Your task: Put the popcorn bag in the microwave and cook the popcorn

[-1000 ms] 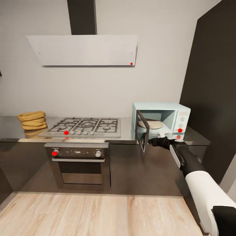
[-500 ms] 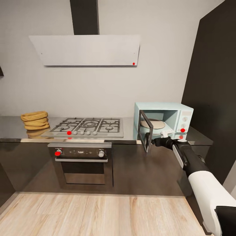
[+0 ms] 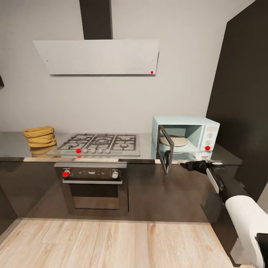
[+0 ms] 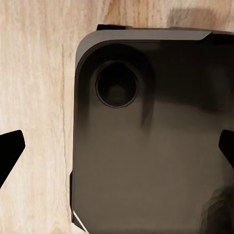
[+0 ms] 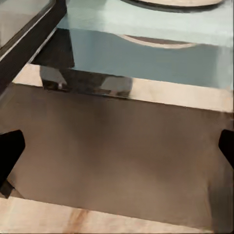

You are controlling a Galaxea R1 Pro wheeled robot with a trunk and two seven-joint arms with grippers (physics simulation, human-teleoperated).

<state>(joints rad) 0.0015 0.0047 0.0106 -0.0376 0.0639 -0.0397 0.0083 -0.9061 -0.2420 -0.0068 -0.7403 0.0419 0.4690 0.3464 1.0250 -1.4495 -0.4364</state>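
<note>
The tan-yellow popcorn bag sits on the grey countertop at the far left, beside the hob. At the right end stands the pale blue microwave, its dark glass door swung open toward me and a round plate inside. My right gripper hovers open at the counter's front edge, just right of the door and apart from it. In the right wrist view the gripper is empty, facing the dark cabinet front. My left gripper is open and empty, hanging over my dark base.
A gas hob lies between bag and microwave, with a built-in oven under it and a hood above. A tall dark cabinet walls off the right side. Wood floor spreads in front of the cabinets.
My right gripper has drawn back from the microwave door's edge, moving right and slightly down. The door stays open. The camera shifted a little early on.
</note>
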